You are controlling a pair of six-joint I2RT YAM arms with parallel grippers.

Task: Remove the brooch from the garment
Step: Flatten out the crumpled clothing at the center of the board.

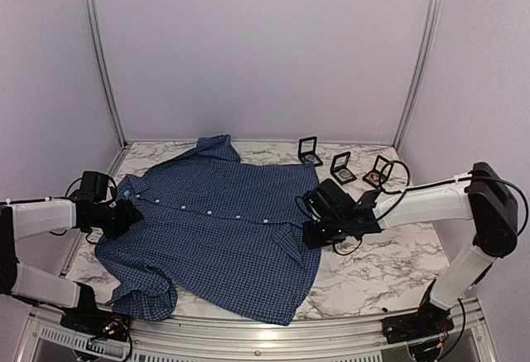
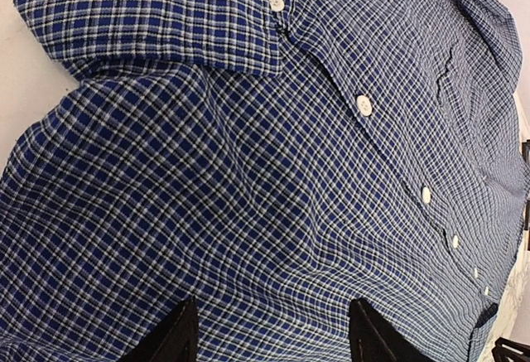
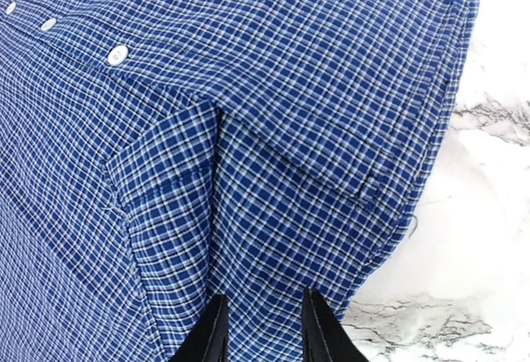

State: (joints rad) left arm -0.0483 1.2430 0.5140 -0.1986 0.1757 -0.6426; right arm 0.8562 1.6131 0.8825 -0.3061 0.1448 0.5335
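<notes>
Left hand [image 2: 273,304] parted wide, right hand [image 3: 263,296] parted narrowly, both empty over shirt [image 1: 224,229]. No brooch visible on it; removed or hidden, cannot tell.

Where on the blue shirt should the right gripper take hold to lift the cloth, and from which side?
Probably the folded-over flap near the hem of the shirt. It looks raised as a ridge while the rest lies flat, so the jaws can close across it. Come from the hem side, where the right gripper points along the crease.
</notes>
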